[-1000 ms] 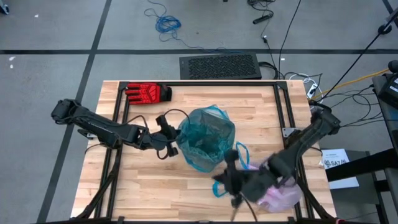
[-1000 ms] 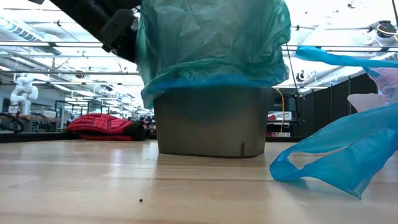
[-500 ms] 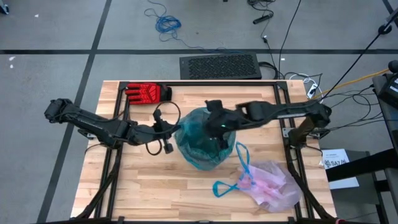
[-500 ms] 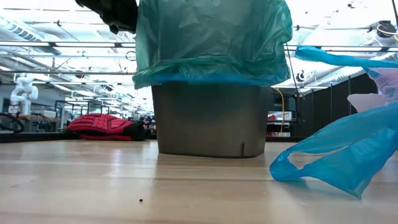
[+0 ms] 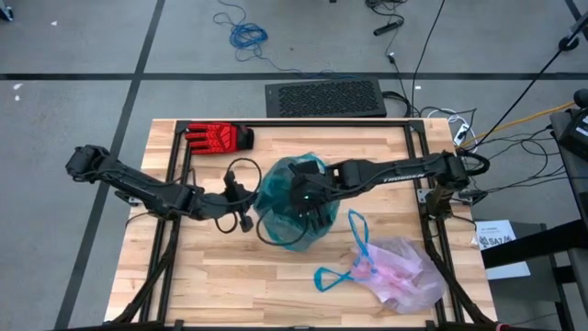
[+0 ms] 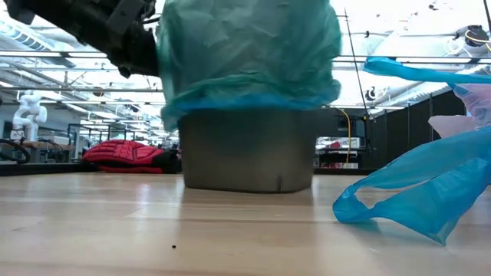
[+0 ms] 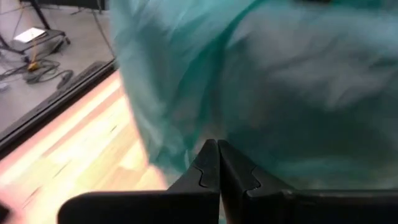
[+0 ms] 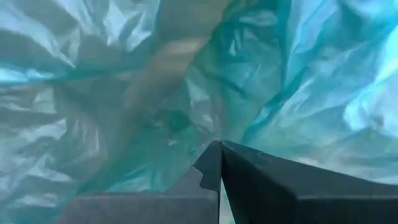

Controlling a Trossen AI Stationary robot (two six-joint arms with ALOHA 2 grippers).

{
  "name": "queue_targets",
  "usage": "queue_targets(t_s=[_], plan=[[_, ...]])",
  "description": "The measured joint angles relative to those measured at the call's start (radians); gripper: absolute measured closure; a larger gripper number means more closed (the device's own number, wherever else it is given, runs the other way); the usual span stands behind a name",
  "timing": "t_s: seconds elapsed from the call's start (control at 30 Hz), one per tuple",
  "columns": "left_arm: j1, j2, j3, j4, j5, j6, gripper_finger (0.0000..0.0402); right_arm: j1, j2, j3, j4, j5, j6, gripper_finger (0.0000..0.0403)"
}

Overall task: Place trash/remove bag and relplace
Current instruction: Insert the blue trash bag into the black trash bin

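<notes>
Grey floor with scattered cables surrounded the pale wooden tabletop [image 5: 211,276], and a black grille lay on the floor just beyond its far edge. Near the middle of the tabletop stood a grey bin [image 6: 247,149] lined with a teal-green plastic bag [image 5: 280,198] whose edge was folded down over the rim, covering the upper part of the bin's wall in the low view. The left gripper [image 5: 246,204] sat just beside the bin on its left side, at the level of the bag's folded edge; its jaws were pressed together with nothing between them, and its wrist view showed the teal plastic close in front of their tips. The right arm reached across from the right side of the table, and the right gripper [image 5: 308,198] was down over the mouth of the bin, inside the teal bag; its jaws were also clenched and empty, with crumpled teal plastic filling its wrist view on every side. The pale pink-white bag [image 5: 404,280] lay flat on the tabletop toward the near right corner, apart from the bin, with its blue drawstring loops [image 5: 354,257] spread out toward the bin. A red glove [image 5: 219,137] rested near the far left corner of the tabletop.
</notes>
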Motion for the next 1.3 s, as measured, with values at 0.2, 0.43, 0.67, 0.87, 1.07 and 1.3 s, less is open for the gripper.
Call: queue_targets(t_s=[0.2,0.43,0.67,0.87,1.07,1.3], plan=[[-0.013,-0.001,0.0,0.052,0.002,0.033,0.0402,-0.027,0.007,0.036,0.024,-0.024,0.024,0.0403],[-0.013,-0.001,0.0,0.056,0.005,0.033,0.0402,-0.044,0.005,0.089,0.093,-0.047,0.008,0.0403],[-0.014,-0.002,0.0,0.066,0.006,0.033,0.0402,-0.061,0.087,0.088,0.048,-0.051,-0.031,0.0403],[-0.028,-0.055,0.001,0.061,0.013,0.055,0.0402,-0.059,0.159,0.087,-0.018,-0.051,-0.033,0.0403],[-0.041,-0.112,0.001,0.057,0.015,0.08,0.0402,-0.058,0.179,0.088,-0.014,-0.07,-0.019,0.0403],[-0.041,-0.109,-0.001,0.041,0.011,0.078,0.0402,-0.059,0.209,0.087,-0.045,-0.124,0.005,0.0403]])
